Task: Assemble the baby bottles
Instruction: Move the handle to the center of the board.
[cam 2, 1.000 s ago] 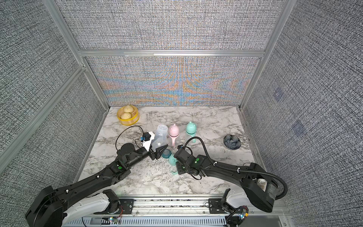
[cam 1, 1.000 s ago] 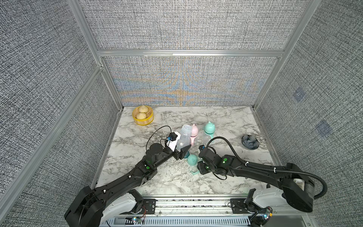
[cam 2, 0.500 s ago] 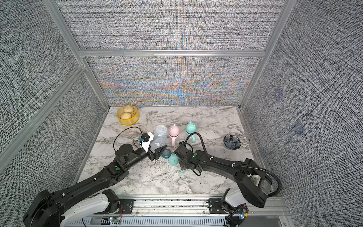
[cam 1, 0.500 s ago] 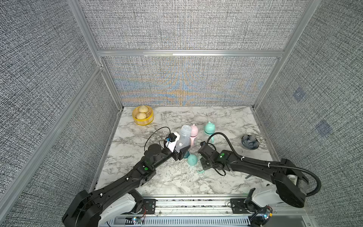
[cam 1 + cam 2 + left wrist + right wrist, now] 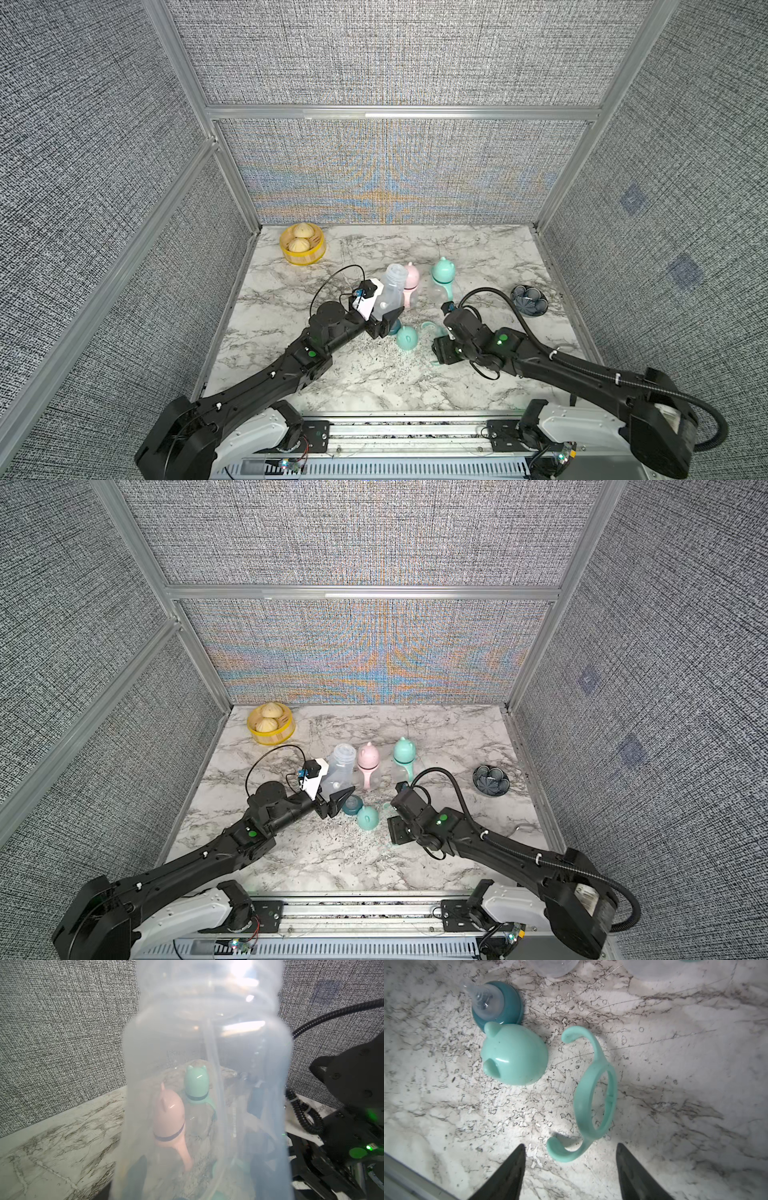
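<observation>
My left gripper [image 5: 384, 322] [image 5: 340, 798] is shut on a clear, uncapped baby bottle [image 5: 390, 291] [image 5: 338, 771] and holds it tilted above the table. That bottle [image 5: 207, 1064] fills the left wrist view. My right gripper [image 5: 570, 1153] is open and points down over a mint looped handle [image 5: 581, 1105] lying flat on the marble, one curled end between the fingertips, which do not touch it. Beside the handle lie a mint eared cap [image 5: 517, 1057] [image 5: 406, 337] and a teal nipple collar [image 5: 508, 1005] [image 5: 351, 805]. Behind them a pink-capped bottle [image 5: 411, 278] and a mint-capped bottle [image 5: 444, 272] stand upright.
A yellow basket [image 5: 309, 259] with buns sits at the back left corner. A dark patterned bowl [image 5: 528, 300] rests near the right wall. The two arms' wrists are close together at mid-table. Fabric walls close in three sides.
My right gripper's jaws have spread open and its wrist has shifted a little to the right, away from the mint cap. The left arm holds the bottle about where it was.
</observation>
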